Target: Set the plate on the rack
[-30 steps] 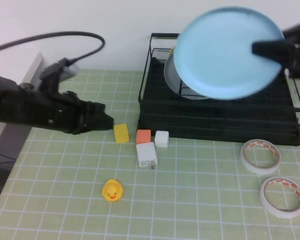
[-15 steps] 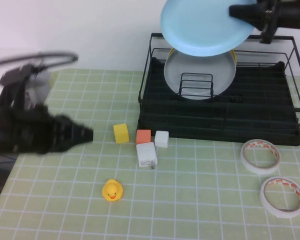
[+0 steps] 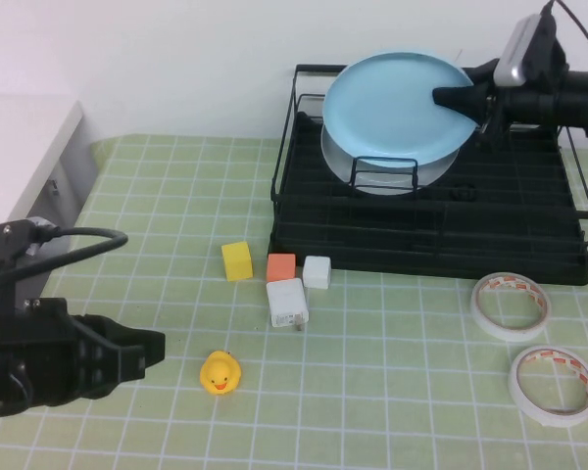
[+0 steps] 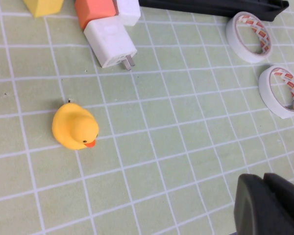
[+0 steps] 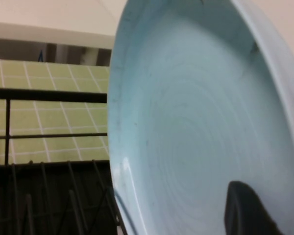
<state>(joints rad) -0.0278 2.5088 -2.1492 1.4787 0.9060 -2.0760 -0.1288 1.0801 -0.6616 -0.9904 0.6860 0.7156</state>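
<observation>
The light-blue plate point(image 3: 397, 106) is held tilted, still being lowered into the back of the black wire rack point(image 3: 426, 230), in front of a grey plate point(image 3: 441, 166). My right gripper point(image 3: 453, 98) is shut on the blue plate's right rim, reaching in from the right. In the right wrist view the plate point(image 5: 186, 122) fills the frame with one black finger point(image 5: 245, 210) across its face and rack wires point(image 5: 44, 196) below. My left gripper point(image 3: 147, 351) is shut and empty, high over the mat at the front left, left of a yellow duck point(image 3: 220, 373); its fingertips point(image 4: 257, 196) also show in the left wrist view.
A yellow block point(image 3: 237, 260), an orange block point(image 3: 281, 266), a white block point(image 3: 317, 271) and a white charger point(image 3: 287, 302) lie in front of the rack. Two tape rolls point(image 3: 511, 305) point(image 3: 555, 384) lie at the front right. A grey box point(image 3: 34, 162) stands at the left edge.
My right gripper has brought the blue plate down toward the rack, in front of the grey plate. My left arm has drawn back toward the front left.
</observation>
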